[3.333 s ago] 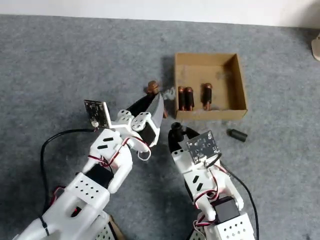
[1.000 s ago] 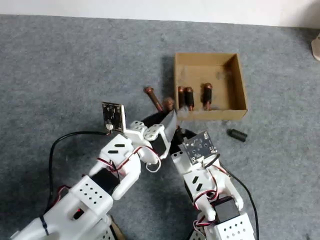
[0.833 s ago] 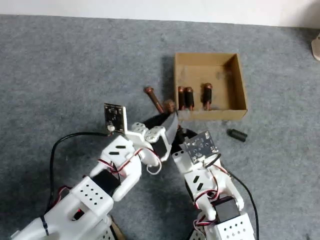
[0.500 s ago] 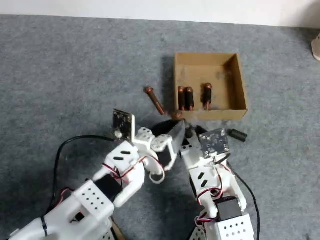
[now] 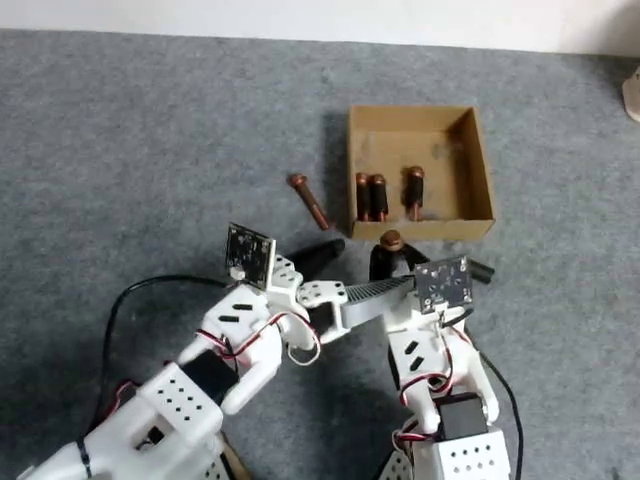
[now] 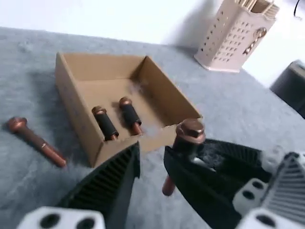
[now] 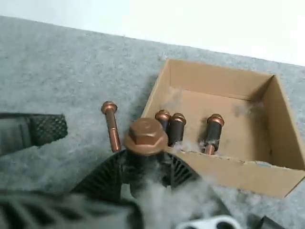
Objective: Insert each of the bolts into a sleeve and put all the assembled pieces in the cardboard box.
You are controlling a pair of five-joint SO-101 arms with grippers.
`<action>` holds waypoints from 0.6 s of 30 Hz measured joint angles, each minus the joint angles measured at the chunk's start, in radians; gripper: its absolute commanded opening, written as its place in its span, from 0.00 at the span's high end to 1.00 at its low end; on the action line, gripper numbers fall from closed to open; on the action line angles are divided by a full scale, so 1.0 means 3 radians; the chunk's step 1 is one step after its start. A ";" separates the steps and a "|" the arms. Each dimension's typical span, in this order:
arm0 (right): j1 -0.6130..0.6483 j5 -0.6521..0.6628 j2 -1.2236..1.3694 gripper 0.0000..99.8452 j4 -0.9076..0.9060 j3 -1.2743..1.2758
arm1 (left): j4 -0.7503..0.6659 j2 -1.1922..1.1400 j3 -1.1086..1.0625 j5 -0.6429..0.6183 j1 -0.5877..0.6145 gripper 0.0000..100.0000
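The shank of the bolt [image 7: 145, 136] is mostly hidden inside the right gripper [image 7: 145, 164]; that arm half covers the loose sleeve [image 5: 483, 270].

Grey carpet [image 5: 120, 130] under a white wall [image 5: 300, 18].
A beige perforated holder [image 6: 236, 36], perhaps for pens, stands at the wall's foot.

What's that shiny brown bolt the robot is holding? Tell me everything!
The bolt has a copper-coloured, six-sided head on a round flange. It stands nearly upright, head up, pinched in the right gripper, just outside the near wall of the cardboard box. Its middle is hidden between the black fingers; the bare tip pokes out below.
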State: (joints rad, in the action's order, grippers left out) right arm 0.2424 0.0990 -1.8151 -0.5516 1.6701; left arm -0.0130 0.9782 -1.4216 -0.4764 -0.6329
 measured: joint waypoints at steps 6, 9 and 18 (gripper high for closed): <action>0.0000 0.0036 0.0000 1.00 -0.0128 0.0000 | 0.0082 -0.0051 0.0020 0.0051 0.0568 0.58; 0.0000 0.0036 -0.0005 1.00 -0.0159 -0.0005 | 0.0261 -0.0051 -0.0031 0.0051 0.0921 0.58; -0.0015 0.0205 0.0711 1.00 -0.0118 -0.0399 | 0.0593 -0.0051 -0.0148 0.0051 0.1422 0.58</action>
State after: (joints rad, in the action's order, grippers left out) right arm 0.2378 0.1603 -1.6019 -0.5869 1.5505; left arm 0.1649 0.9628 -1.4661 -0.4611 -0.2064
